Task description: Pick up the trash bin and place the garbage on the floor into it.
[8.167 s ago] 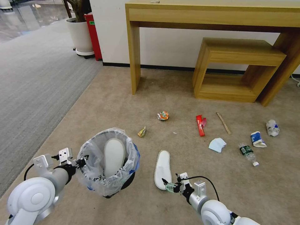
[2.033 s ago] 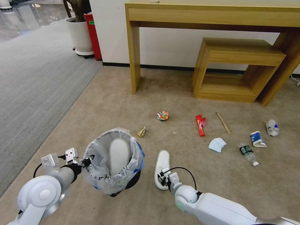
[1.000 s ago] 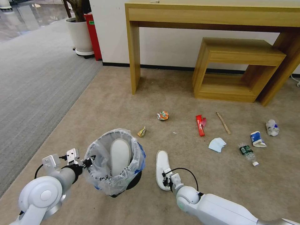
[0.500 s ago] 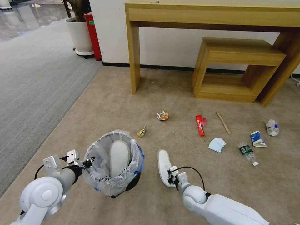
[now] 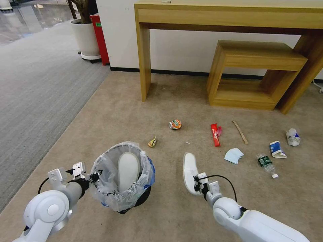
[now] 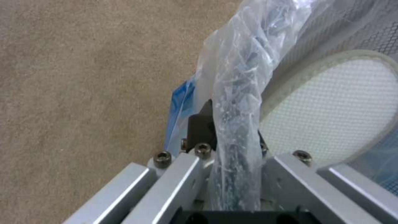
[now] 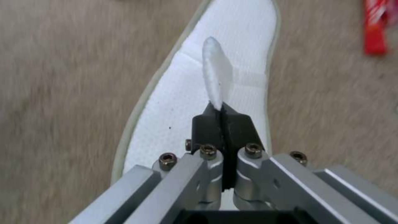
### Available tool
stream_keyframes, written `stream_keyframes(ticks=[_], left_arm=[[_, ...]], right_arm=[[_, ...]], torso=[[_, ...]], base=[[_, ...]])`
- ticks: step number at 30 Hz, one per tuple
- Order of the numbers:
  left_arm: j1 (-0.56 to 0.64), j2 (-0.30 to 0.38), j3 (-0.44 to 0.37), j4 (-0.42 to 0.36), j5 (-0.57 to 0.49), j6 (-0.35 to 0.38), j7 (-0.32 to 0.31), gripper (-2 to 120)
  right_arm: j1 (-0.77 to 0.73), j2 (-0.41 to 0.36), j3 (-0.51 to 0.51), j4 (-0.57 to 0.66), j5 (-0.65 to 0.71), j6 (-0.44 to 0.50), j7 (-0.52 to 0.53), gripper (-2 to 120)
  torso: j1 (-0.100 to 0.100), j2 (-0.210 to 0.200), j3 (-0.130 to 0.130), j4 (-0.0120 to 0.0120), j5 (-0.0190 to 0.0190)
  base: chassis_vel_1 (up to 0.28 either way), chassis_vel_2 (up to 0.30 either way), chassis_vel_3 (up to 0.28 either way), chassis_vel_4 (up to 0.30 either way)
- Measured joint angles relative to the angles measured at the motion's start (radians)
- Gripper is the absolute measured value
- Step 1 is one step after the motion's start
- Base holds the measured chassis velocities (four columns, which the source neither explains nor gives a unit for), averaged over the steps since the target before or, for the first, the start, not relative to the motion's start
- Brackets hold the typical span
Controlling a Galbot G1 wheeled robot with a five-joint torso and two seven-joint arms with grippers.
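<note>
The trash bin (image 5: pixel 134 198), black with a crinkly white and blue bag, hangs just above the beige floor (image 5: pixel 128 111) with one white slipper (image 5: pixel 128 169) standing inside it. My left gripper (image 5: pixel 95 175) is shut on the bin's bagged rim (image 6: pixel 236 124). My right gripper (image 5: pixel 198 181) is shut on the thin strap of the second white slipper (image 5: pixel 190 171), pinched between its black pads (image 7: pixel 207 127), the slipper (image 7: pixel 186 102) lifted beside the bin. Other garbage lies farther off: crushed can (image 5: pixel 175 124), red wrapper (image 5: pixel 215 134), wooden stick (image 5: pixel 240 132), blue mask (image 5: pixel 234 155), plastic bottle (image 5: pixel 266 164).
A small yellow wrapper (image 5: pixel 152 142) lies just beyond the bin. A crumpled paper cup and a crumpled piece of clear plastic sit at the right. A wooden desk (image 5: pixel 144 67) and a low wooden shelf (image 5: pixel 255 74) stand against the wall. Grey striped carpet (image 5: pixel 37 84) runs along the left.
My right gripper closed on the slipper on the floor and has raised it and carried it to the right. The left gripper and bin have stayed nearly still.
</note>
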Motion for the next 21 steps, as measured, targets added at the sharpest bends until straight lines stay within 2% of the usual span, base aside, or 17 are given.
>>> stream_keyframes(ticks=[8,15,21], left_arm=[[0.003,0.007,0.012,-0.011,0.004,0.003,0.001,1],[0.002,0.016,0.027,-0.013,0.007,0.007,0.001,1],[0.001,0.025,0.039,-0.013,0.007,0.009,0.003,1]], right_arm=[[-0.018,-0.026,0.111,0.119,-0.031,0.099,-0.084,0],[-0.003,-0.03,0.133,0.224,-0.021,0.138,-0.123,0],[0.018,-0.026,0.137,0.26,-0.029,0.183,-0.164,0]], torso=[[0.0,0.0,0.0,0.0,-0.0001],[0.0,0.0,0.0,0.0001,-0.0002],[0.0,0.0,0.0,0.0001,-0.0002]], base=[[0.0,0.0,0.0,0.0],[0.0,0.0,0.0,0.0],[0.0,0.0,0.0,0.0]])
